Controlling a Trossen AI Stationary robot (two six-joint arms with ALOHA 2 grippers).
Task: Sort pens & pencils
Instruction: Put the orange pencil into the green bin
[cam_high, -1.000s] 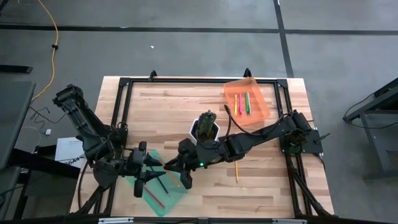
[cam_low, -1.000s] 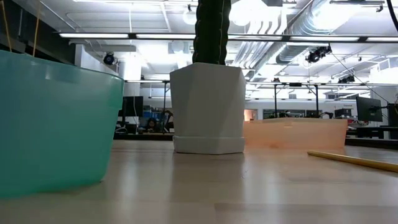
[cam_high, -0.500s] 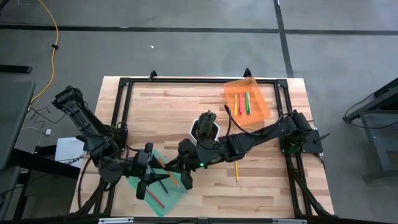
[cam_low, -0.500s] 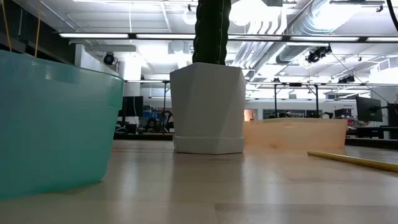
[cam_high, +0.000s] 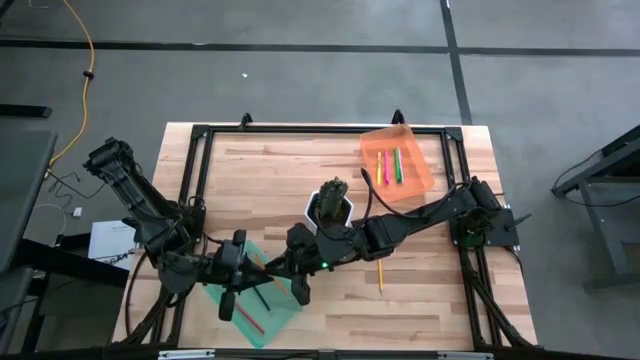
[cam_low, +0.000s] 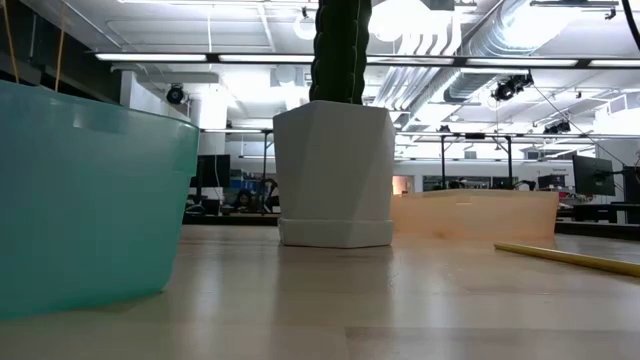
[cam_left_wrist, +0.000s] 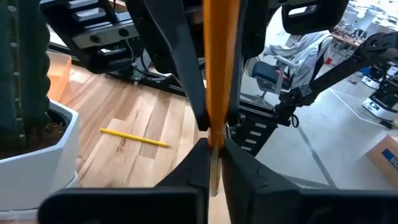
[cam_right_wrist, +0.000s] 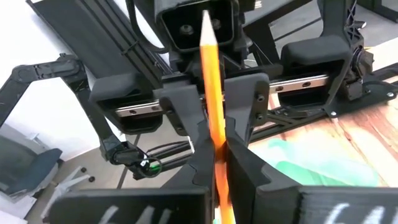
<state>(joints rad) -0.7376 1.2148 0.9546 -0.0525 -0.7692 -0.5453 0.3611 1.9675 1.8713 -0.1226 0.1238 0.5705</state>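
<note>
An orange pencil (cam_high: 263, 268) hangs above the teal bin (cam_high: 262, 318) at the table's near left. My left gripper (cam_left_wrist: 214, 149) and my right gripper (cam_right_wrist: 217, 158) face each other, both shut on it. In the high view my left gripper (cam_high: 248, 272) is left of the pencil and my right gripper (cam_high: 287, 270) right of it. A red pencil (cam_high: 250, 318) and a dark pencil (cam_high: 262, 297) lie in the teal bin. A yellow pencil (cam_high: 380, 276) lies flat on the table. The pink, yellow and green pens (cam_high: 388, 165) lie in the orange bin (cam_high: 420, 175). My left gripper pinches the orange pencil's shaft (cam_left_wrist: 217, 118) between its two fingers, coming nearly level from the table's left. The pencil is clear of the table and the bin. My right gripper pinches the same shaft (cam_right_wrist: 214, 134) between its two fingers, nearly level from the table's right. The sharpened tip (cam_right_wrist: 205, 18) stands free beyond the fingers.
A white pot with a cactus (cam_high: 330, 205) stands mid-table, just behind the two grippers. A black frame (cam_high: 300, 130) runs round the tabletop. Bare wood lies in the far left and the near right of the table.
My left gripper has edged toward the table's right, up to the orange pencil in my right gripper. My right gripper and the pencil have kept their place above the teal bin.
</note>
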